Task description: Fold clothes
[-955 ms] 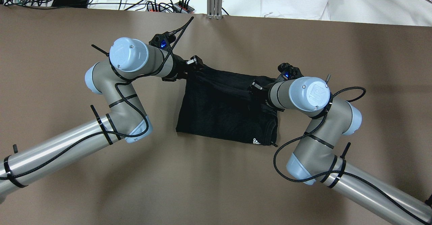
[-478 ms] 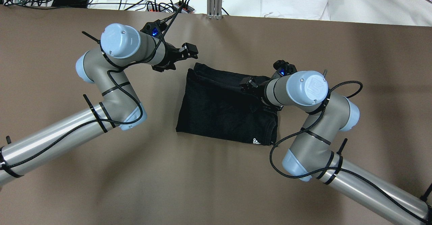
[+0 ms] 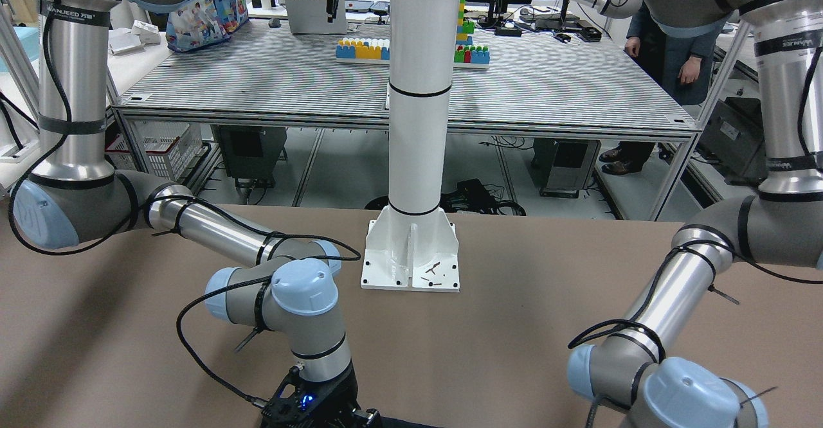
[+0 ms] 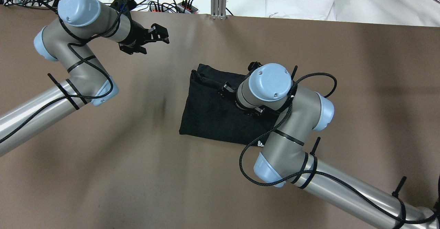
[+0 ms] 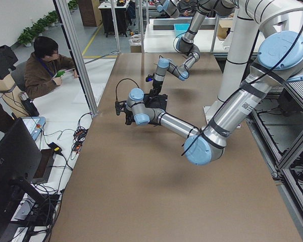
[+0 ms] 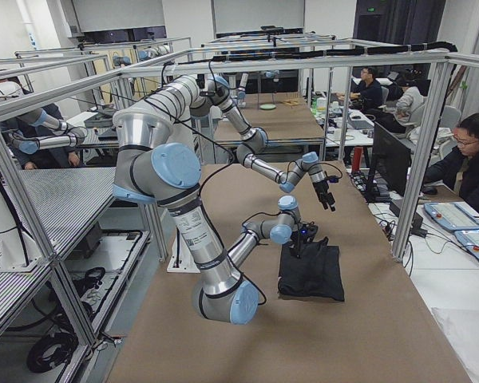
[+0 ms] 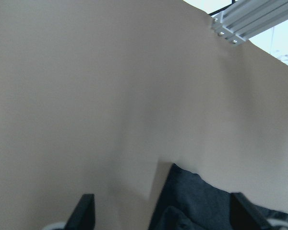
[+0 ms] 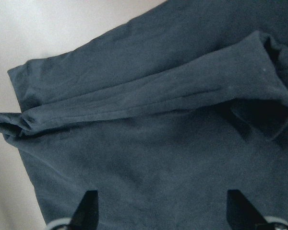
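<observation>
Left end effector (image 4: 160,36), released, now farther from clothes (image 4: 209,115) on table (image 4: 103,174). Right end effector (image 4: 224,88), released, now above clothes.

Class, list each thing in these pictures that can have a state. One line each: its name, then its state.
black garment, folded over, lying on the table, with a rumpled ridge along its far edge, held by neither gripper
left gripper, open, empty, raised above bare table, clear of the garment
right gripper, open, empty, over the middle of the garment
</observation>
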`<state>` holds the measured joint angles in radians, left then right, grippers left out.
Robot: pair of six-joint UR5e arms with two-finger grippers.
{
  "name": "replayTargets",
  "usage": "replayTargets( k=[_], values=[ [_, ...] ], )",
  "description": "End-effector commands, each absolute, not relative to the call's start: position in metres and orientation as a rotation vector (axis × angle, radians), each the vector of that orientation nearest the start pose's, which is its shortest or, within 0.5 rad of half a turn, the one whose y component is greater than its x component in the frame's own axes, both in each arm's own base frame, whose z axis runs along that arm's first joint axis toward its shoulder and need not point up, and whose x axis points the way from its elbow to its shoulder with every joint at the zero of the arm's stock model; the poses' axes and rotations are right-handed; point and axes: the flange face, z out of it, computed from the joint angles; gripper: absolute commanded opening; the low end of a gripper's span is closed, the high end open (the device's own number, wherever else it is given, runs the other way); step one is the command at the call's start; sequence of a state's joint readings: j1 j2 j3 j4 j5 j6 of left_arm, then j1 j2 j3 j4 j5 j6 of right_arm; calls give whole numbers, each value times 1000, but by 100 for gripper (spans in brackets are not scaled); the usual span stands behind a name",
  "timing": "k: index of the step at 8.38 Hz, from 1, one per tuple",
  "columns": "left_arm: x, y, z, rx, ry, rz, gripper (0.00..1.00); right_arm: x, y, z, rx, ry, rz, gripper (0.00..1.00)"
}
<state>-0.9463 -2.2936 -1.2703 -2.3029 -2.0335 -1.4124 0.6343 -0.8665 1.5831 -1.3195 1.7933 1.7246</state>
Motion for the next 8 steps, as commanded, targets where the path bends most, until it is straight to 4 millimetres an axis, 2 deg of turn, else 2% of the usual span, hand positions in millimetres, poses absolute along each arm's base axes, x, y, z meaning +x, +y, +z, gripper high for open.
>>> replayTargets(
  k=[1, 2, 3, 5, 6, 7, 8],
  values=[
    [355, -673, 283, 254, 1169, -399, 100, -545, -528, 203, 50, -907, 546, 94],
    [356, -673, 284, 254, 1168, -399, 100, -555, -545, 201, 65, -879, 535, 94],
    [356, -673, 286, 255, 1164, -403, 100, -554, -562, 219, 78, -839, 523, 94],
    [358, -673, 287, 255, 1161, -411, 100, -544, -585, 240, 115, -789, 491, 94],
    [360, -672, 286, 253, 1163, -416, 100, -545, -595, 260, 136, -741, 493, 94],
    [361, -671, 285, 253, 1165, -415, 100, -533, -611, 265, 184, -725, 474, 94],
    [361, -672, 284, 253, 1167, -416, 100, -512, -630, 269, 216, -710, 452, 94]
  ],
)
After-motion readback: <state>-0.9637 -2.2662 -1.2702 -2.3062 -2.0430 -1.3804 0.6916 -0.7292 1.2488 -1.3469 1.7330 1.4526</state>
